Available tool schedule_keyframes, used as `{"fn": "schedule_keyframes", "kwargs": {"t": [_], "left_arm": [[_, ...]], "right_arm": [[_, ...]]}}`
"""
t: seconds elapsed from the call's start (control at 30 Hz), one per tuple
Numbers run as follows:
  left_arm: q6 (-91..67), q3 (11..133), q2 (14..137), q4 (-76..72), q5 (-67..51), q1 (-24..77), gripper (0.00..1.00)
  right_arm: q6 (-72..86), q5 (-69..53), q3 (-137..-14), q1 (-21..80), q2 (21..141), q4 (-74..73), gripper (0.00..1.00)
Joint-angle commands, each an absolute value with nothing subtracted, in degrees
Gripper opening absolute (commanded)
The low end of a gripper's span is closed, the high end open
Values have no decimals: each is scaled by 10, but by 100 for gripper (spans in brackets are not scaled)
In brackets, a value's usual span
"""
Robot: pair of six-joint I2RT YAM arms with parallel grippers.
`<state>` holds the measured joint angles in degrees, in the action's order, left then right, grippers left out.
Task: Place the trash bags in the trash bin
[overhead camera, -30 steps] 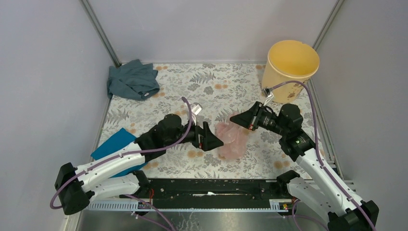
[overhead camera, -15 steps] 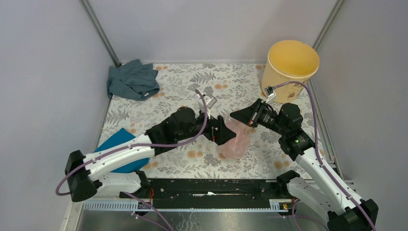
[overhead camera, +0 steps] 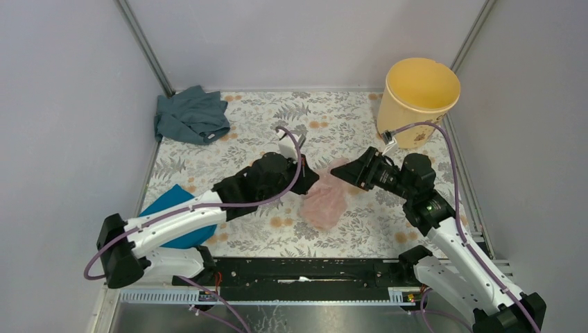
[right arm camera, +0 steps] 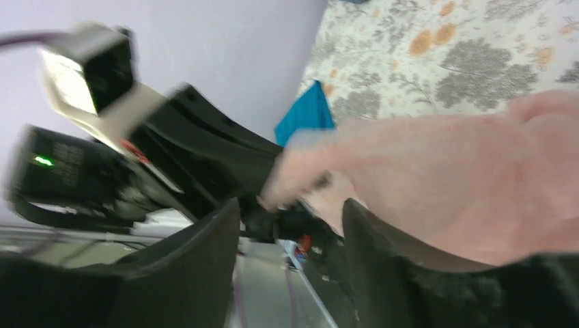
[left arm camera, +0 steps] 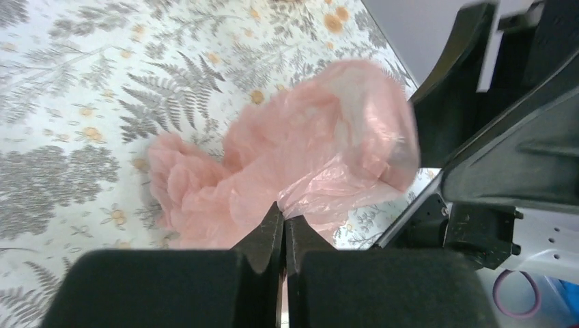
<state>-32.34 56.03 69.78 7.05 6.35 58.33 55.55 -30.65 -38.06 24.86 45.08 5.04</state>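
Note:
The pale pink trash bag hangs from my left gripper above the flowered table, and its upper edge is lifted between my two grippers. My left gripper is shut, its tips pinching a fold of the trash bag at the left gripper. My right gripper stands open just right of it, its fingers spread beside the blurred trash bag; the right gripper holds nothing. The yellow-orange trash bin stands upright at the back right corner.
A grey-blue cloth lies at the back left. A teal cloth lies at the left edge, partly under my left arm. Grey walls enclose the table on three sides. The black rail runs along the near edge.
My left arm reached right to the bag and its gripper shut on it. My right gripper, shut on the bag before, has opened and let go.

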Motion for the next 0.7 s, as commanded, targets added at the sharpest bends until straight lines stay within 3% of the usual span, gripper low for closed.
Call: {"fn": "schedule_keyframes", "kwargs": {"t": [0.0,0.07,0.2,0.47,0.67], "left_arm": [[-339,570,625,106,136,581,0],[-360,560,599,127,158,580,0],[-406,555,575,145,182,579,0],[-463,605,627,186,250,578,0],[-468,665,670,229,278,577,0]], "right_arm": [[449,-313,-359,249,422,-34,74],[398,-317,-358,250,421,-88,85],[373,-318,-350,259,425,-111,98],[392,-148,-392,457,482,-92,100],[383,107,-463,596,570,-168,100]]}}
